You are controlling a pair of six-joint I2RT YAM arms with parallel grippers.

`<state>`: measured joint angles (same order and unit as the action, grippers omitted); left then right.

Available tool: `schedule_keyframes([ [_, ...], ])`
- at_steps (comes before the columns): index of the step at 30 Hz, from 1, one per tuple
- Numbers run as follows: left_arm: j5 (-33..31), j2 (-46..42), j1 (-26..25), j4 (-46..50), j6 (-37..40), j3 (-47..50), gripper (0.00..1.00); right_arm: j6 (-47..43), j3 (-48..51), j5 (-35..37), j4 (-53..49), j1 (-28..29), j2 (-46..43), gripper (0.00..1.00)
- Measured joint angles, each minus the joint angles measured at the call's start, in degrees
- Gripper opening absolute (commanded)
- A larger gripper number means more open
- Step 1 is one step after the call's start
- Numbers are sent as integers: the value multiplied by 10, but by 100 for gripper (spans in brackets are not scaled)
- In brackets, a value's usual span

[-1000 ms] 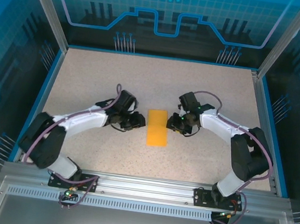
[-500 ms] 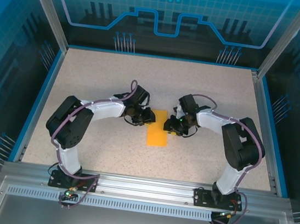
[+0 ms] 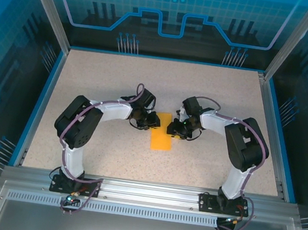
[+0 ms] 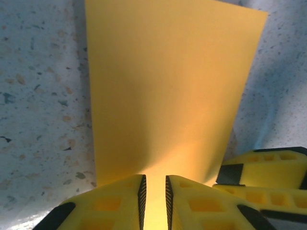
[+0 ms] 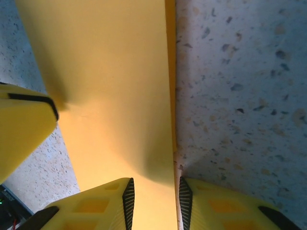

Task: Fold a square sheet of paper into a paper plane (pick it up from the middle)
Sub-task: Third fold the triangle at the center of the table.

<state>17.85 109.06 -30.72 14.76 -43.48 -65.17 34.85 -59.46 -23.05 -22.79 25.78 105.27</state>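
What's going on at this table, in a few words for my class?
Two robot arms are working on an orange-yellow sheet of paper lying on the speckled table. It looks like a narrow rectangle, not yet a plane. The left gripper has its nearly closed fingers over the paper. The right gripper straddles one long edge with its jaws wider apart.

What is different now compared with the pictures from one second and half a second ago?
The left gripper moved right and slightly toward the far side, from beside the sheet of paper over its surface; its arm folded inward. The right gripper crept a little left over the right edge. A firm grip cannot be confirmed. The paper stayed in place on the table.
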Motion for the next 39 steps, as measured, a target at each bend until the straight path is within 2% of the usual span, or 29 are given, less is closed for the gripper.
schedule_keyframes([
  [19,0,16,0,3,19,0,20,16,44,-60,74,-11,-10,30],
  [34,0,16,-2,3,32,0,19,26,44,-97,109,-31,-2,34],
  [39,0,16,-2,3,32,0,19,24,37,-108,109,-38,11,27],
])
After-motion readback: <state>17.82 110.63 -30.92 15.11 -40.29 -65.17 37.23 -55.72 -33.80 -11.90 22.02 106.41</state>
